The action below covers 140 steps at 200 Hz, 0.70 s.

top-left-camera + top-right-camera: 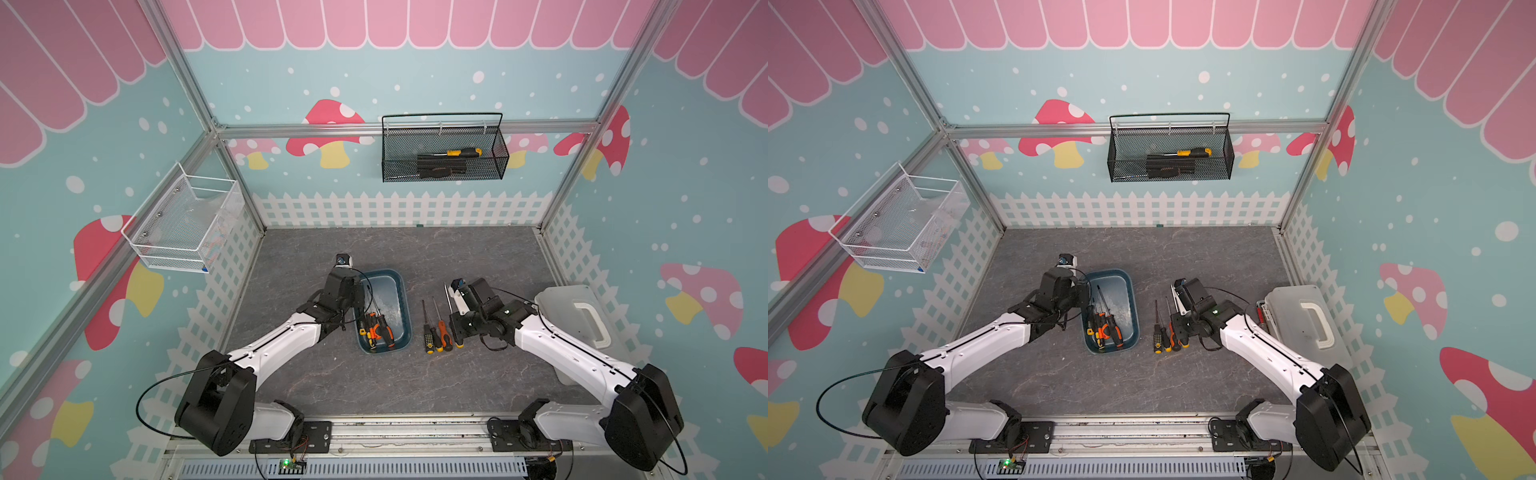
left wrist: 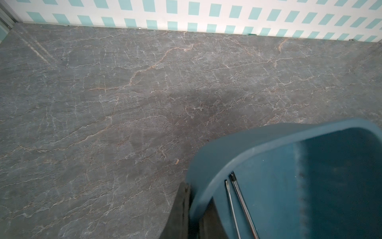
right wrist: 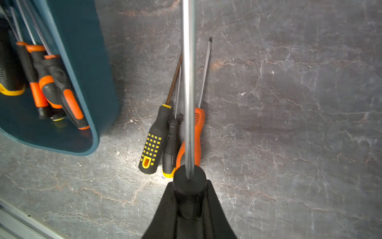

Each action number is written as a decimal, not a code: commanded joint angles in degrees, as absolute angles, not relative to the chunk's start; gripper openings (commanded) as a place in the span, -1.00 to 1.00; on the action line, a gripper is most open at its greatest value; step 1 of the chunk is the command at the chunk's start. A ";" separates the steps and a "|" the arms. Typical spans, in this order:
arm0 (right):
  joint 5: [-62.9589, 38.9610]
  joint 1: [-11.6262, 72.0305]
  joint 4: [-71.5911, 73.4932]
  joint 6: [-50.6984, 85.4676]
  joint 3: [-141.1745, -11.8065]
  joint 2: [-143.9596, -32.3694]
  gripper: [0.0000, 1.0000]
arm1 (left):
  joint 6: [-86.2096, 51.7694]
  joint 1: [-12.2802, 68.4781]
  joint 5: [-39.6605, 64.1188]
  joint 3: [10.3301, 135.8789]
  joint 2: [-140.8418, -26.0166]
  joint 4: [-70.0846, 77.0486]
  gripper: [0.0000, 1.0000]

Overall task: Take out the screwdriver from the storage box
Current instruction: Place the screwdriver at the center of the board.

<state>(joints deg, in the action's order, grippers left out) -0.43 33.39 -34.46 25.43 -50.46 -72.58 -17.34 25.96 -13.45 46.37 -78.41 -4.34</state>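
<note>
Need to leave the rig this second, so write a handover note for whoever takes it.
Left claw: shut on the rim of the storage box.
Right claw: shut on a long screwdriver, already out of the box and held over the table.
Done: three screwdrivers lie on the table beside the box.
Left: set the held one down; several screwdrivers are still inside the box.
</note>
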 commanded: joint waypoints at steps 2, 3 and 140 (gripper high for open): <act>0.30 32.55 -34.07 24.97 -49.06 -73.33 -1.00 | -17.49 26.10 -12.40 46.12 -77.80 -0.62 -1.00; 0.32 32.49 -34.04 25.01 -48.96 -73.40 -1.00 | -17.49 26.10 -12.40 46.13 -77.79 -0.62 -1.00; -5.57 26.85 -24.05 26.19 -46.48 -84.29 -1.00 | -17.49 26.19 -12.44 45.79 -77.56 -0.35 -1.00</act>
